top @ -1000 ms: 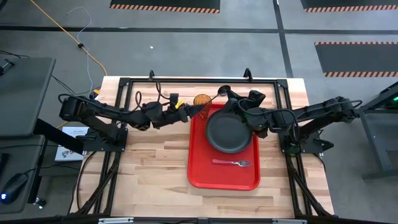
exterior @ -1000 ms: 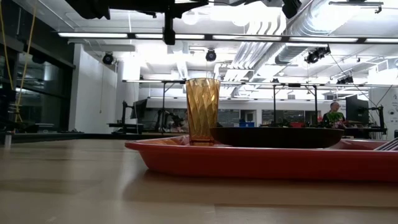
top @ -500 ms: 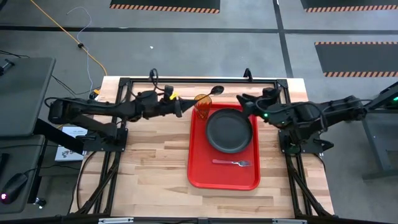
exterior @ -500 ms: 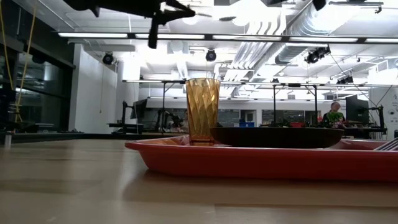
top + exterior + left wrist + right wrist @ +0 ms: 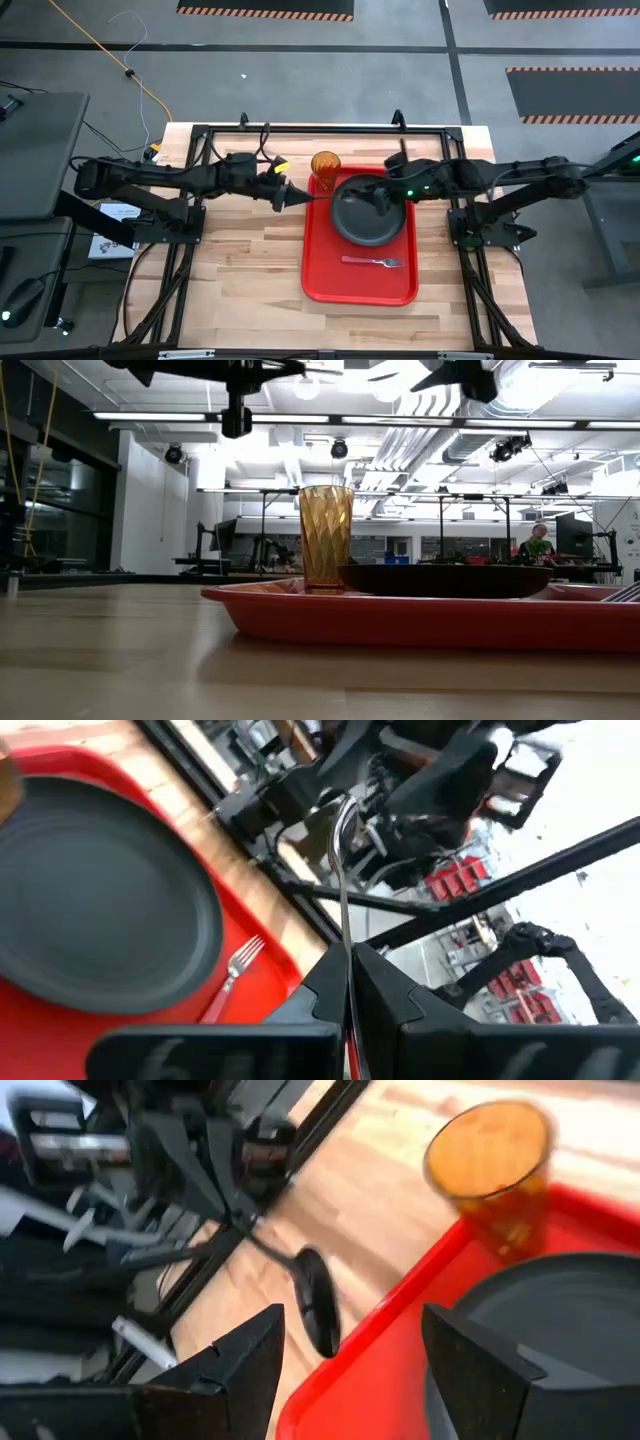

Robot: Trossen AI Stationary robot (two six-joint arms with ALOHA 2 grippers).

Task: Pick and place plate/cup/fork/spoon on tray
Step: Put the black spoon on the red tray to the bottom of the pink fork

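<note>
Spoon held at the tray's left edge

We note the left gripper (image 5: 290, 193) clamped on the spoon (image 5: 343, 870), just off the tray (image 5: 318, 270) rim. Right gripper (image 5: 377, 196) spread wide above the plate (image 5: 362, 222). Cup (image 5: 325, 165) fills the far-left corner; fork (image 5: 373, 262) lies near, bare red tray around it.

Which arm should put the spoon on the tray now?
Left. Its claw is shut on the spoon at the red tray's edge. The right claw is open and empty, over the plate.
</note>
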